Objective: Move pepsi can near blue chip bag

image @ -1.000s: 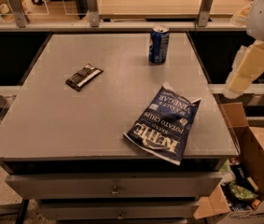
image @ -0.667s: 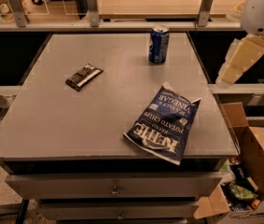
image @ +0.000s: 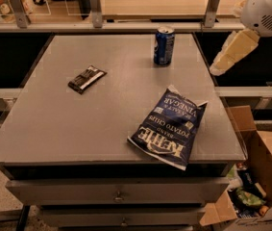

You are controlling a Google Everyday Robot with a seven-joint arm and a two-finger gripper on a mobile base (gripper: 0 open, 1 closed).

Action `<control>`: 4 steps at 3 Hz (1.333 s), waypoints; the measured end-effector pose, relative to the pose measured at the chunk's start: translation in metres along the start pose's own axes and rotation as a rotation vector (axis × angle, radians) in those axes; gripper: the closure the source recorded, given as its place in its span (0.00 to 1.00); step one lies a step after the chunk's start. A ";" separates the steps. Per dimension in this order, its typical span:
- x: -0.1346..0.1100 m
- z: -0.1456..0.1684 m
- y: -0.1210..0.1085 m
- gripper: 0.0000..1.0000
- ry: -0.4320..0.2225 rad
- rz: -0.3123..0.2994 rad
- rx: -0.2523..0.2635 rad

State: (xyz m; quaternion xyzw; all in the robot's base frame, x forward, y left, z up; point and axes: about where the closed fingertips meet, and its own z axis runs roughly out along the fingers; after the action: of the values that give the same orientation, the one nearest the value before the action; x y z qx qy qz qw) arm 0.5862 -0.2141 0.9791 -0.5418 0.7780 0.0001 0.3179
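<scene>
The pepsi can [image: 164, 45], small and blue with a silver top, stands upright at the far right of the grey table [image: 54, 124]. The blue chip bag [image: 169, 128], dark navy with white Kettle lettering, lies flat near the table's front right edge, well apart from the can. My gripper [image: 218, 69] hangs off the table's right side as a cream piece under the white arm joint [image: 267, 11]. It is to the right of the can, at about its height, and touches nothing.
A small flat black wrapped bar [image: 86, 79] lies on the left middle of the table. An open cardboard box [image: 265, 162] with items stands on the floor at the right. A railing with posts [image: 95, 8] runs behind the table. Drawers [image: 118, 196] sit below the tabletop.
My arm and gripper have moved left and slightly up, closer to the table's right edge and the can. The can, bag and bar have not moved.
</scene>
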 end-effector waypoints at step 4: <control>-0.031 0.069 -0.049 0.00 -0.205 0.147 0.064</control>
State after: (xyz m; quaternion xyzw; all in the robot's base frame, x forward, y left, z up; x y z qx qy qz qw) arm 0.6680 -0.1848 0.9563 -0.4700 0.7786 0.0539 0.4122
